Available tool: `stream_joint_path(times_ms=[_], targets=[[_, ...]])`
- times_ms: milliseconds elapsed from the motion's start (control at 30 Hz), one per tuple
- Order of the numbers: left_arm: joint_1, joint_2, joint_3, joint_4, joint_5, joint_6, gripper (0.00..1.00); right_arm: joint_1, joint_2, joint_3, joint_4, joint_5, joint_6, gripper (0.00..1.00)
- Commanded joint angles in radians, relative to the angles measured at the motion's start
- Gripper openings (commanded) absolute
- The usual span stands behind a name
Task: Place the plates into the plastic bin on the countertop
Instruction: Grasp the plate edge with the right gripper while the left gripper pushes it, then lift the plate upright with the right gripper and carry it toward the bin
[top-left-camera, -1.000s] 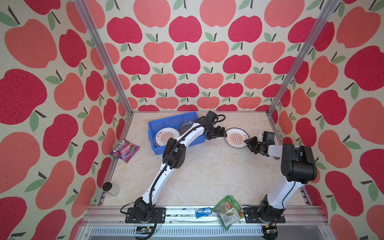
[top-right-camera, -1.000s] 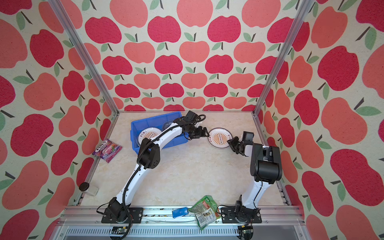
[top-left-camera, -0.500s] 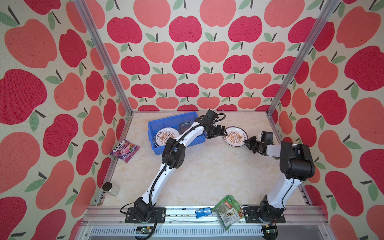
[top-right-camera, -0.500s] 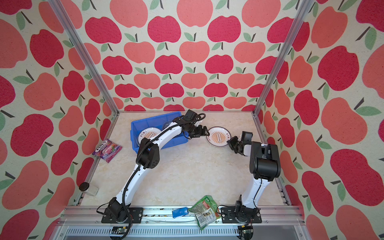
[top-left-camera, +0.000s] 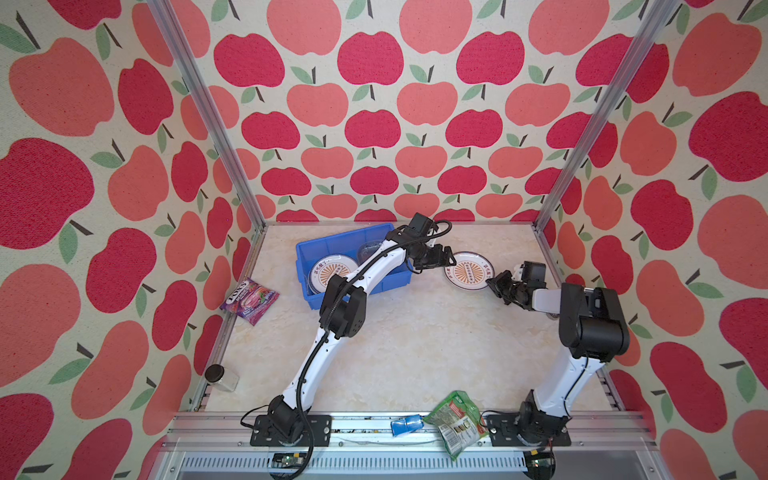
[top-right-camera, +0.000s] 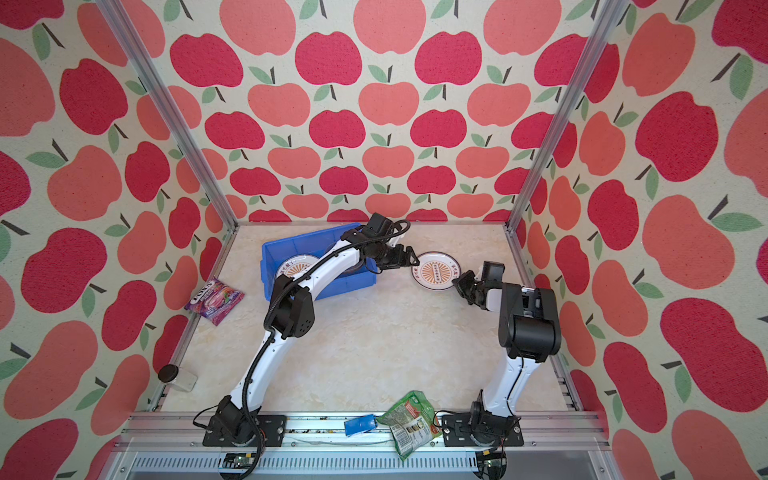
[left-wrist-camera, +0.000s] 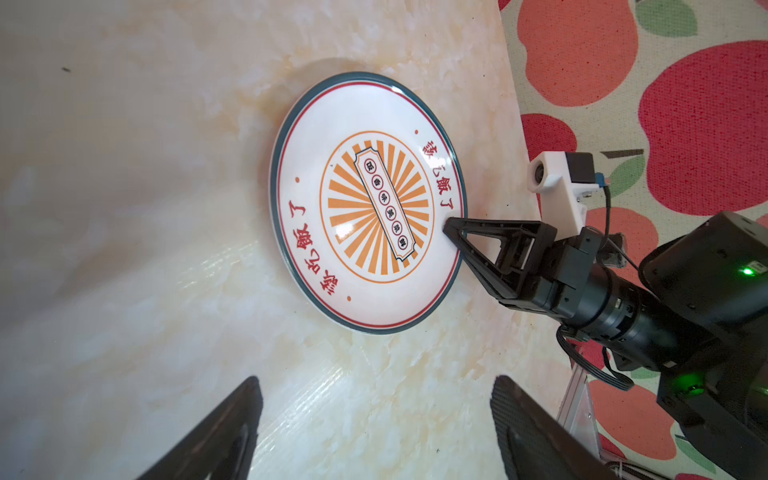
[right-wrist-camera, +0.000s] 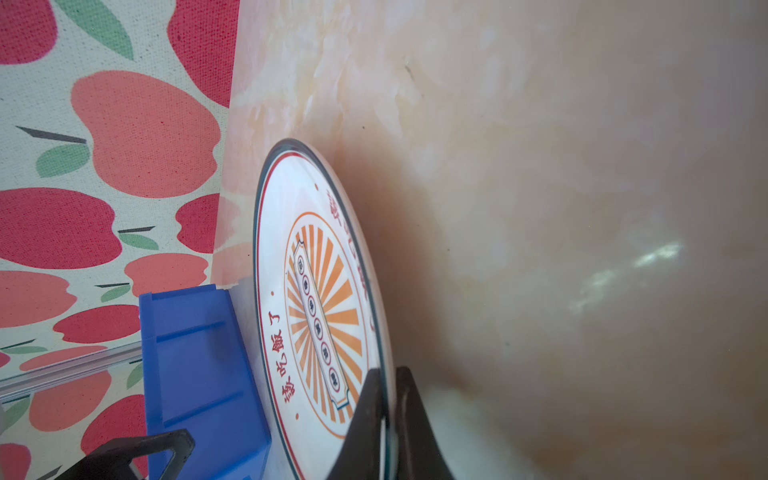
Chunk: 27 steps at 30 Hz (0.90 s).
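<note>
Cream marble-patterned countertop (top-left-camera: 415, 353), boxed in by aluminium rails and apple-print walls. There is a broad open stretch in the middle and front between the two arms; the back strip is crowded.

Bright blue rectangular plastic bin (top-left-camera: 340, 237) sits at back left, its right end near the loose plate.

Count, plates visible: three.
- Round white plate with orange sunburst centre and dark rim (top-left-camera: 468, 272) (top-right-camera: 435, 271) is on the counter at back right, between the bin and the right wall.
- A second sunburst plate (top-left-camera: 332, 272) lies inside the bin.
- A dark smoky plate (top-left-camera: 370, 251) is also in the bin, mostly hidden under the left arm.

Can't tell if more are stacked beneath.

Right gripper (top-left-camera: 492, 284) (left-wrist-camera: 451, 228) (right-wrist-camera: 386, 374) has its jaws pinched tight on the loose plate's rim, on the side facing the right wall, one finger above and one below. Can't tell if that edge is lifted.

Left gripper (top-left-camera: 451, 258) (left-wrist-camera: 374, 386) is spread wide and holds nothing, just beside the opposite rim on the bin side, not touching it.

Other items, one of each:
- purple candy packet (top-left-camera: 248, 296) at the left edge
- green snack bag (top-left-camera: 455, 422) on the front rail
- small blue item (top-left-camera: 405, 426) beside the bag
- small black-lidded jar (top-left-camera: 220, 376) in the front left corner
</note>
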Motion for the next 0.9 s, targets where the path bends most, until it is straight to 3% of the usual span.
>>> stream_joint_path(times_ms=[0, 367, 667, 867], targets=[[0.023, -0.086, -0.015, -0.001, 0.014, 0.027, 0.89, 0.009, -0.008, -0.013, -0.082, 0.022, 0.004, 0.0], [0.103, -0.353, -0.147, -0.018, -0.055, 0.089, 0.89, 0.018, -0.24, 0.042, -0.203, 0.037, -0.027, 0.0], [0.29, -0.772, -0.668, 0.095, -0.194, 0.098, 0.89, 0.142, -0.4, 0.245, -0.362, 0.108, -0.105, 0.0], [0.468, -1.038, -0.977, 0.113, -0.27, 0.042, 0.89, 0.297, -0.307, 0.494, -0.453, 0.099, -0.182, 0.0]])
